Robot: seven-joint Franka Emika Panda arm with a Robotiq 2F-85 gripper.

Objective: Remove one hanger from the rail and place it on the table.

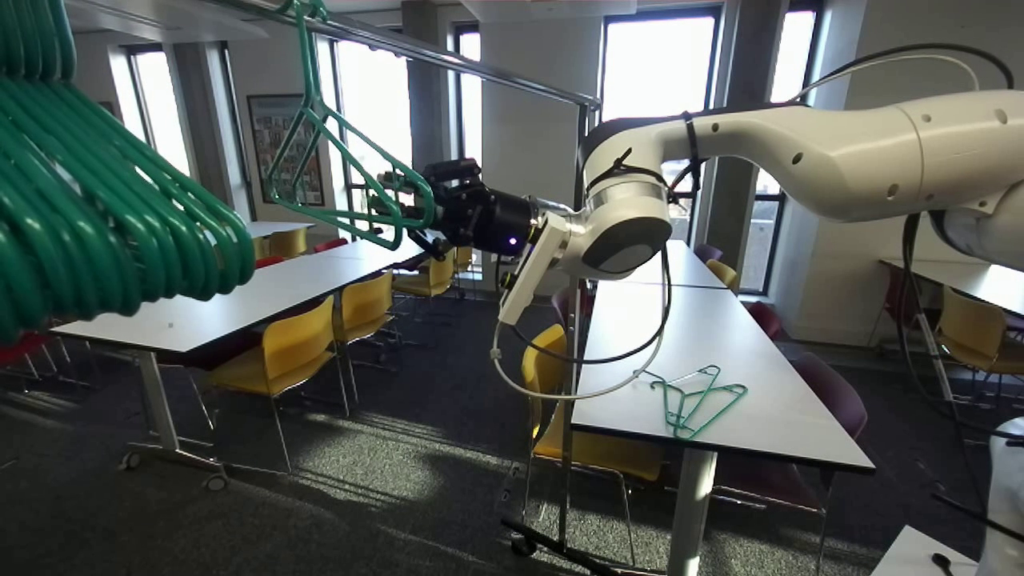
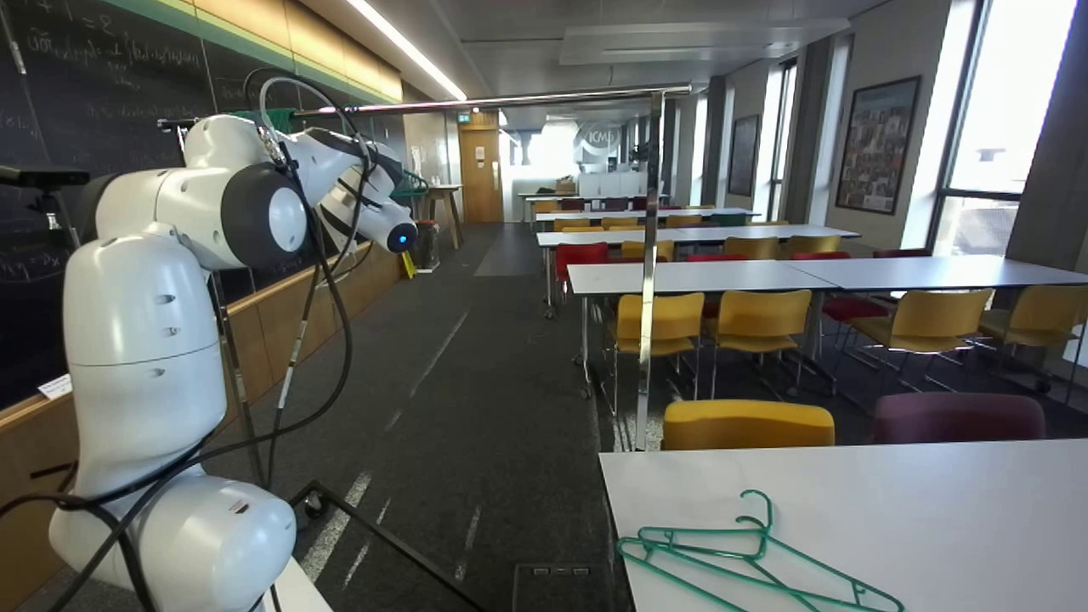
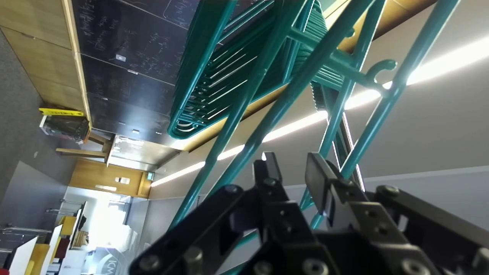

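Wrist view: parted partway at the gripper (image 3: 293,160), with nothing visibly clamped, among rods of two green clothes hangers (image 3: 277,110). Hung, in an exterior view, from the metal rail (image 1: 464,63). Accompanied by two more hangers (image 2: 767,534) on the white table (image 2: 977,527).

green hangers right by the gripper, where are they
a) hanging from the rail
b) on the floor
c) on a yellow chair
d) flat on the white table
a, since in an exterior view the green hangers by the gripper reach up to the rail with their hooked tops.
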